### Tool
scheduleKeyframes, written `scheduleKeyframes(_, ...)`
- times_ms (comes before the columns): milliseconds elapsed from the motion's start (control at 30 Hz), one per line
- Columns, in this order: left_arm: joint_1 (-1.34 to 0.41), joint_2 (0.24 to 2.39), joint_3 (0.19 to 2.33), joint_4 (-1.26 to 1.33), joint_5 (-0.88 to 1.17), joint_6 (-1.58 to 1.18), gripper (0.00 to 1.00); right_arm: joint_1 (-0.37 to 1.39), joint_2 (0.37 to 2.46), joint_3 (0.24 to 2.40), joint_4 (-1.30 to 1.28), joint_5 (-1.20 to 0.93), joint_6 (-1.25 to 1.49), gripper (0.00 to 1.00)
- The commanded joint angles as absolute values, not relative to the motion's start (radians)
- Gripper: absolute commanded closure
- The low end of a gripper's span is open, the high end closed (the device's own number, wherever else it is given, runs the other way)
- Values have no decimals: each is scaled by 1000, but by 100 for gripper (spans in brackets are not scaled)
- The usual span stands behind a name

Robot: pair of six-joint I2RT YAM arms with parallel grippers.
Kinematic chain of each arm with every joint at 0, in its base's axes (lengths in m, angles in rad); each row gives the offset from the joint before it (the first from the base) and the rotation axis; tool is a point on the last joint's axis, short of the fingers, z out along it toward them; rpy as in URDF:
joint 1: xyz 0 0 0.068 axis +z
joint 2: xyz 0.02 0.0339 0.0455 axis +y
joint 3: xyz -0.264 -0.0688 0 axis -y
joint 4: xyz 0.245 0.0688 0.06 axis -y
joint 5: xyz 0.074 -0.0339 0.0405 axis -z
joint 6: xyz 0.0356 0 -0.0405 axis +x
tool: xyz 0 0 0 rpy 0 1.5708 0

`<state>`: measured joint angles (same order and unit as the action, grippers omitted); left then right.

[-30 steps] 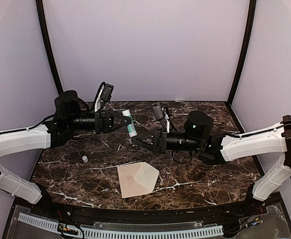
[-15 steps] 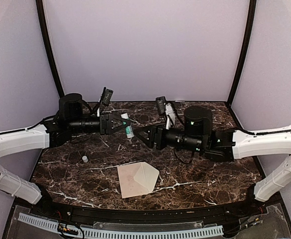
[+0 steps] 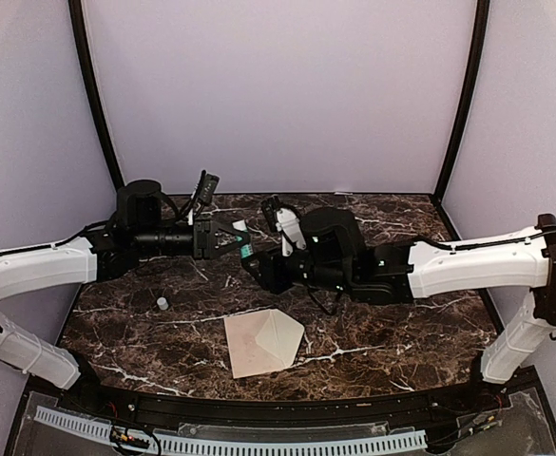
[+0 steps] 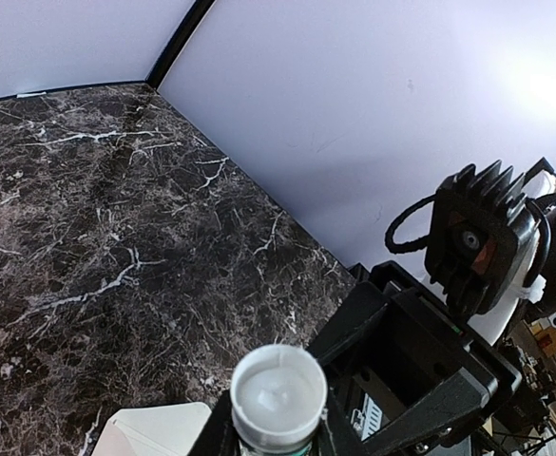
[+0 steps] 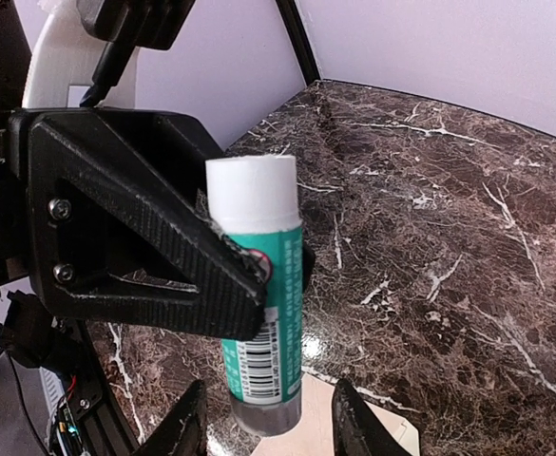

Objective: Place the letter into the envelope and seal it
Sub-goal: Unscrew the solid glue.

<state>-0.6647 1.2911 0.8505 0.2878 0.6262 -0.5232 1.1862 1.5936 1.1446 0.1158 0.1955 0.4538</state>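
The envelope (image 3: 258, 347) lies on the marble table near the front, its triangular flap (image 3: 287, 334) open and pointing right. Its corner shows in the left wrist view (image 4: 154, 432) and in the right wrist view (image 5: 354, 439). The letter does not show as a separate sheet. My left gripper (image 3: 230, 238) is shut on a green-and-white glue stick (image 3: 243, 244) and holds it above the table (image 5: 258, 294), white end towards the left wrist camera (image 4: 279, 394). My right gripper (image 3: 254, 268) is open, its fingertips either side of the stick's grey end (image 5: 268, 427), apart from it.
A small white cap (image 3: 162, 303) lies on the table (image 3: 401, 332) at the left. Purple walls with black corner posts close in the back and sides. The two arms meet over the middle back of the table.
My right arm has swung left and brought its open gripper up to the glue stick. My left gripper has shifted slightly, still holding the stick. The envelope has not moved.
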Motion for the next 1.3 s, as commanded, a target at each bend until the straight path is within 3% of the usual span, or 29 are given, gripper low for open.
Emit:
scheduleKeyframes(0,-658,1290,882,291,641,-520,100,1196,1619,1194,116,211,425,61)
scheduleKeyframes(300,-659,1293,884,291,654,-517,100,1196,1631,1200,118,194,426,77)
scheduleKeyframes(533,-659,1306,900,281,702,-495,100,1189,1594,1155,179,159,445,97)
scheduleKeyframes(700,-660,1319,920,291,805,-483,100,1137,1528,1070,305,-29,511,100)
scheduleKeyframes(933,-697,1314,916,397,1015,-490,100,1028,1479,902,685,-434,685,100)
scheduleKeyframes(1267,-751,1297,914,408,1085,-455,100,1012,1519,841,961,-657,818,99)
